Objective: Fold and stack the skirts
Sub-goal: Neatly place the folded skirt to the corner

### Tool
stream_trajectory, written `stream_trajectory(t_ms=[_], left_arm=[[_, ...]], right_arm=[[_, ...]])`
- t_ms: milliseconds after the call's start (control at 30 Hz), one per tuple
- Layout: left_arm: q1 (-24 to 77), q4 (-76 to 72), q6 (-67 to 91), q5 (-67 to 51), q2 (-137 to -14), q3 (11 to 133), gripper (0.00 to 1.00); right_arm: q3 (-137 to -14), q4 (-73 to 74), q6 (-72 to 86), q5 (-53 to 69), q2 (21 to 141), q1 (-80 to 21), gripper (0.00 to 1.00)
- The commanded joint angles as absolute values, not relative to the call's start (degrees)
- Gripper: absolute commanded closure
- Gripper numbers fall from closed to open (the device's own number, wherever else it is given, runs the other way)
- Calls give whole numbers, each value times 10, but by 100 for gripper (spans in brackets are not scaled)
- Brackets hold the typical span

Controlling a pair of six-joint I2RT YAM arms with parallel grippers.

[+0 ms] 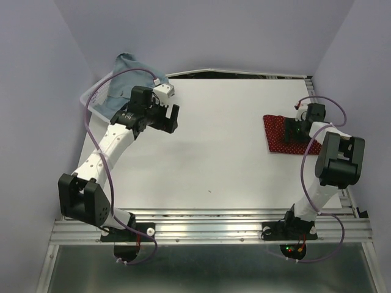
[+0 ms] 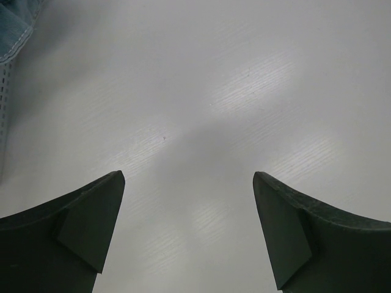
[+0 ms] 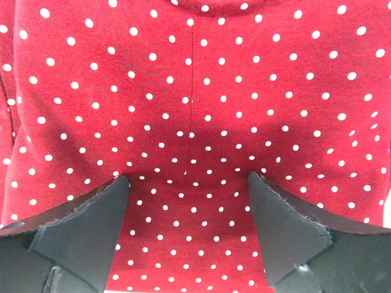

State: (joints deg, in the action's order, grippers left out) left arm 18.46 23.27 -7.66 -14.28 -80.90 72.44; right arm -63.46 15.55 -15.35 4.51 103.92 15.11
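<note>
Dark red skirt, soft knit with white dots, folded flat and rectangular on right of smooth white tabletop. Right claw spread just over it, pinching nothing. Pale denim skirt bunched in basket, far left. Left claw spread wide, empty.

Top: looks down on whole table from above its near edge, covering both wrists' close-up patches: its bare far-left, red skirt at its right.
</note>
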Motion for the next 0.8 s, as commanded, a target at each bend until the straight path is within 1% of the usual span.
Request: stream_trajectory(t_ms=[0, 33, 100, 133, 233, 267, 400, 433, 467, 567, 633, 767], left_arm=[[171, 243, -92, -149, -814, 770, 2], [162, 246, -96, -148, -817, 786, 2], [149, 250, -108, -147, -824, 810, 2], [131, 251, -112, -142, -836, 839, 2], [98, 258, -119, -138, -862, 894, 2], [85, 260, -120, -144, -885, 929, 2], [21, 259, -131, -165, -956, 1007, 2], [12, 268, -131, -175, -993, 1026, 2], [5, 272, -130, -191, -1012, 1066, 4], [-22, 283, -127, -217, -1083, 1133, 8], [-27, 277, -133, -242, -1119, 1151, 9], [-25, 253, -160, -316, -1145, 1151, 10]], right_arm=[[-622, 227, -218, -27, 1084, 175, 16], [-634, 239, -223, -9, 1078, 175, 14], [-649, 253, -233, 23, 1069, 175, 3], [-657, 267, -232, 39, 1057, 166, 0], [-710, 302, -219, 62, 1042, 149, 0], [-726, 314, -214, 73, 1038, 142, 0], [-825, 362, -173, 132, 1026, 115, 0], [-839, 379, -166, 136, 1025, 107, 0], [-852, 387, -162, 141, 1024, 92, 0], [-881, 405, -142, 153, 1014, 57, 0], [-883, 407, -127, 158, 1005, 43, 0], [-887, 419, -113, 164, 1003, 27, 0]])
